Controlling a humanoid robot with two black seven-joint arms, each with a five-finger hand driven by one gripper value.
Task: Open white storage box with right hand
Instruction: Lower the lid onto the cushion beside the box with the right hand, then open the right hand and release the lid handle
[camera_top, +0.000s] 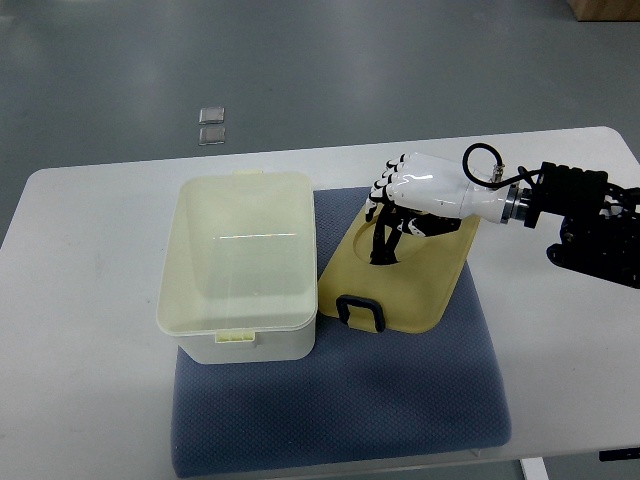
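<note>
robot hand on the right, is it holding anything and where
The right robot hand rests on the box lid near its far edge, fingers curled down onto it. Whether they actually grip the lid cannot be told. The box stands open.

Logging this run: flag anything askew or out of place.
The lid lies off the white storage box, tilted on the blue mat against the box's right side. The right hand rests on it. Nothing is spilled or damaged.

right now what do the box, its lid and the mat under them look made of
Storage box: seemingly translucent whitish plastic, glossy, with a light streak reflected inside. Lid: likely similar plastic, yellower, with a black handle. Mat: probably soft blue-grey fabric or foam; dotted matte texture.
</note>
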